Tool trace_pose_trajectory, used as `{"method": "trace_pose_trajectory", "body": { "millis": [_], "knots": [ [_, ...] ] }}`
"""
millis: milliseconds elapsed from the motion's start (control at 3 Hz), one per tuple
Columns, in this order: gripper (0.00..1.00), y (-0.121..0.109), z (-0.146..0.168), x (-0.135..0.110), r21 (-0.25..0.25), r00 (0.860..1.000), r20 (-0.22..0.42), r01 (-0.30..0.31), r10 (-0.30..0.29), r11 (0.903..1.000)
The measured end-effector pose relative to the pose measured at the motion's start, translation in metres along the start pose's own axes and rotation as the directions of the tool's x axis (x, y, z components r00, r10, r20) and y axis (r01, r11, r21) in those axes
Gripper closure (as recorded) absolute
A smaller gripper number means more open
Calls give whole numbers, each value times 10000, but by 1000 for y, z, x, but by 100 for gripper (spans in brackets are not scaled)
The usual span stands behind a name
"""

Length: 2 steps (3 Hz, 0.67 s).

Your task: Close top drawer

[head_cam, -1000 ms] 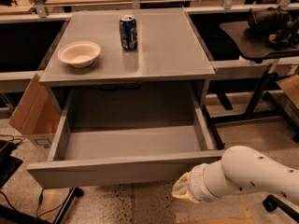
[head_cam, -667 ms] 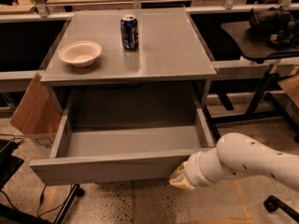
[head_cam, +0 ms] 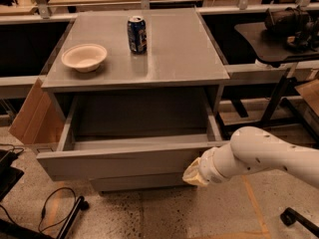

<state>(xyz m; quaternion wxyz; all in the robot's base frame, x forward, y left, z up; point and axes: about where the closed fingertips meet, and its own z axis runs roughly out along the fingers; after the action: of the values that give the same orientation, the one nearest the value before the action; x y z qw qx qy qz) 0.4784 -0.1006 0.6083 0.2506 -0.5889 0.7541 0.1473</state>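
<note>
1. One drawer in play: the top drawer (head_cam: 124, 161) stands pulled out of the grey cabinet. Its flat front is well forward of the cabinet's top edge, and the tray's floor and side walls are open to view.
2. My end effector (head_cam: 193, 173) is down low at the right end of that front. Its pale tip sits against the lower right corner and looks to be touching it. It is clenched.
3. My white arm (head_cam: 264, 153) comes in from the right edge of the view and slopes down and leftward to that corner, crossing in front of the cabinet's right side.
4. Under the top drawer, a shorter grey drawer front (head_cam: 134, 182) shows, set back from the open one.
5. Up on the surface (head_cam: 179, 59), a pale bowl (head_cam: 84, 57) sits upright near the left edge.
6. A blue can (head_cam: 136, 34) stands upright behind and to the right of the bowl, apart from it.
7. Left of the cabinet, a cardboard box (head_cam: 32, 118) leans at its side on the speckled floor, and a black cable (head_cam: 55, 208) loops across the floor in front of it.
8. Over on the right, a black side table (head_cam: 264, 36) carries some dark gear, well apart from my arm.
</note>
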Motion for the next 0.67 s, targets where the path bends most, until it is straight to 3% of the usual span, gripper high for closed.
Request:
{"method": "trace_pose_trajectory", "body": {
  "millis": [333, 667],
  "knots": [
    [100, 2, 1, 0, -25, 10000, -1, 23, -23, 10000],
    [100, -22, 7, -4, -19, 9999, -57, 159, -159, 9999]
  ]
}}
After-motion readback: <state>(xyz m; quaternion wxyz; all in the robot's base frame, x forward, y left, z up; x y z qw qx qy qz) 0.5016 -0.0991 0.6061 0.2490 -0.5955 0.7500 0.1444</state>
